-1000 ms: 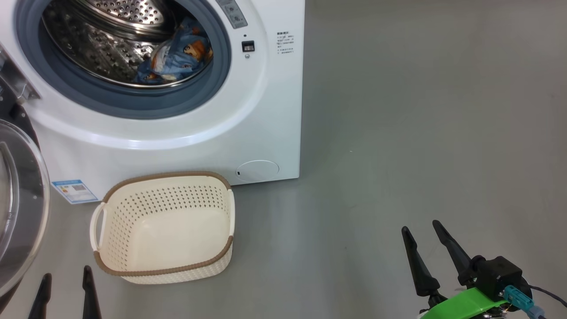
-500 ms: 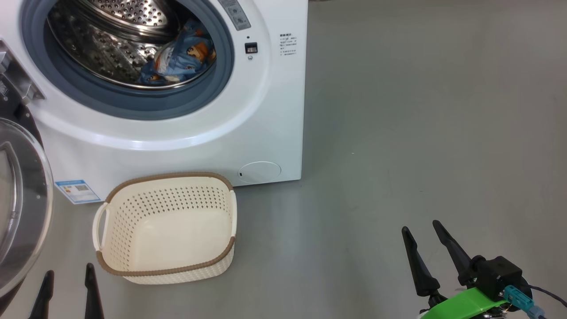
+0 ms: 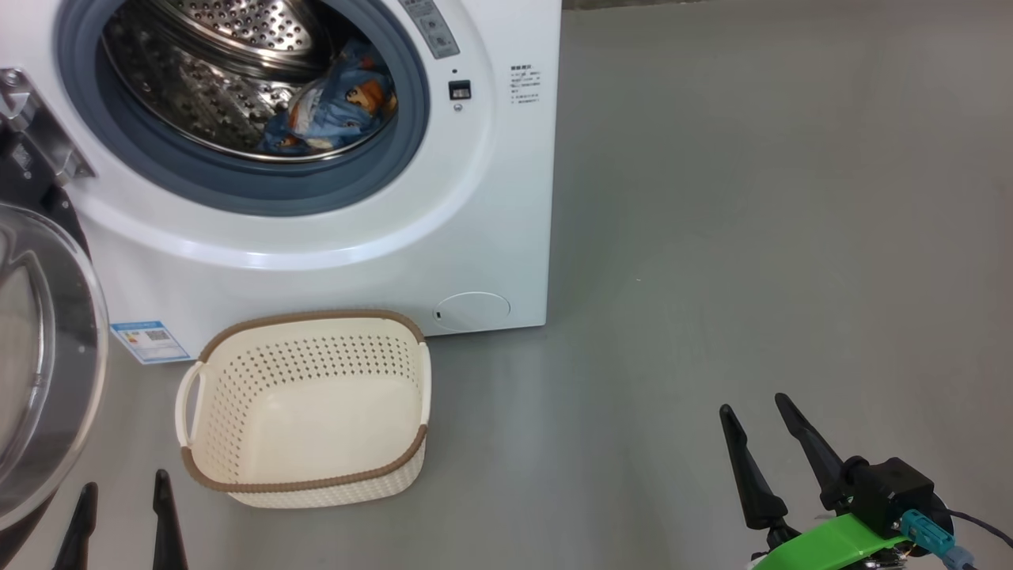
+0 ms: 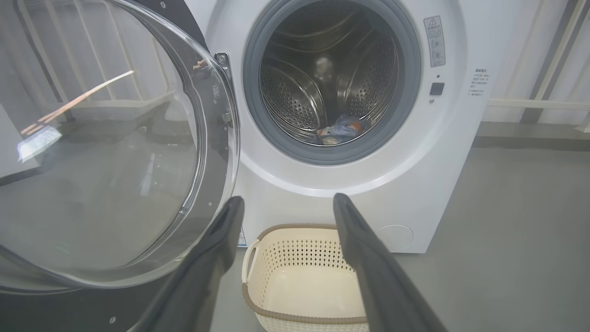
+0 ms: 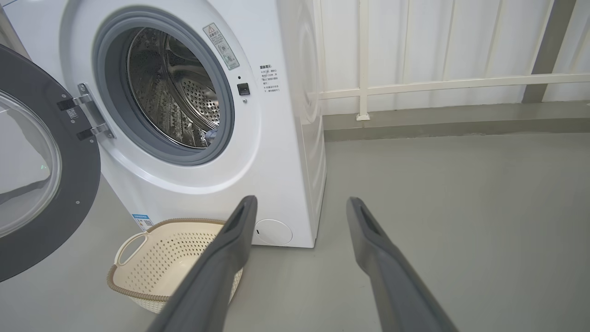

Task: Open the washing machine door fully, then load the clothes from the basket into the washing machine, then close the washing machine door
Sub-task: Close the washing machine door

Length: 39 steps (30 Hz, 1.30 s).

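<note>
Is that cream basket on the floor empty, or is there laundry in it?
Empty: the basket shows its bare cream bottom in every view, and the blue printed clothes lie inside the washing machine.

- The clothes [image 3: 336, 107] are lying inside the washing machine [image 3: 491, 198].
- The basket [image 3: 309, 356] is sitting on the floor [image 3: 752, 237] right in front of it.
- The door [image 3: 47, 356] is hanging open on its left.

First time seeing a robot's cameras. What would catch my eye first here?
The big white washing machine stands with its round glass door swung open on the left, and blue cartoon-print clothes lie in the steel drum. Right in front of it, on the grey floor, sits an empty cream basket.
</note>
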{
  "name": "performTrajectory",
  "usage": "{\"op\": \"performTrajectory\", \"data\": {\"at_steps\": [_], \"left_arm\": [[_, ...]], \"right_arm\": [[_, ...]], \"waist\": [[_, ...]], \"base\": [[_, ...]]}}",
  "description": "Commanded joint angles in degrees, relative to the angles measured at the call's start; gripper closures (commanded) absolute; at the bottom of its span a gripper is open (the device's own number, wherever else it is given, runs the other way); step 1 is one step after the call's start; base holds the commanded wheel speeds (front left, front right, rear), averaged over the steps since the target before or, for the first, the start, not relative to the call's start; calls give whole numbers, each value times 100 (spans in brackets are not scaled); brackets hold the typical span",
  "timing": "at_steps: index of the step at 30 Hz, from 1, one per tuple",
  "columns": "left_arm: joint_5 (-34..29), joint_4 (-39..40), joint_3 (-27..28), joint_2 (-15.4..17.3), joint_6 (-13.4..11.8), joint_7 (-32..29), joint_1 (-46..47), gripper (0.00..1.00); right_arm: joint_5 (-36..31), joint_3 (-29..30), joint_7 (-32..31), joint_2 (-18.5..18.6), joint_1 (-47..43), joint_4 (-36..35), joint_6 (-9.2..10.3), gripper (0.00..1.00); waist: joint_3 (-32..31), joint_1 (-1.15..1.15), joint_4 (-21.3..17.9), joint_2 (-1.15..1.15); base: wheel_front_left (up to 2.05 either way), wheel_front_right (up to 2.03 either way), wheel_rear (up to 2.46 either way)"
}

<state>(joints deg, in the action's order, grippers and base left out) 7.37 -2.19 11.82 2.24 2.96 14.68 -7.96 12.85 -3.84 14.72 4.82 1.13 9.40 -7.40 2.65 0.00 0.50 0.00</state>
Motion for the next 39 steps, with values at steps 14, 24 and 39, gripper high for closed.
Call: {"op": "performTrajectory", "data": {"at_steps": [14,24,39], "left_arm": [[18,157,68,64,-111,32,-12,0],[55,201,27,64,-197,32,-149,0],[111,108,-6,64,-464,32,-250,0]], "right_arm": [[-19,-245,28,105,-27,-65,-9,0],[26,-315,28,106,-84,-64,-9,0],[46,-438,28,50,-101,-12,-9,0]], "waist": [[-275,0,599,0],[-381,0,1236,0],[-405,0,2350,0]], "base": [[0,0,0],[0,0,0],[0,0,0]]}}
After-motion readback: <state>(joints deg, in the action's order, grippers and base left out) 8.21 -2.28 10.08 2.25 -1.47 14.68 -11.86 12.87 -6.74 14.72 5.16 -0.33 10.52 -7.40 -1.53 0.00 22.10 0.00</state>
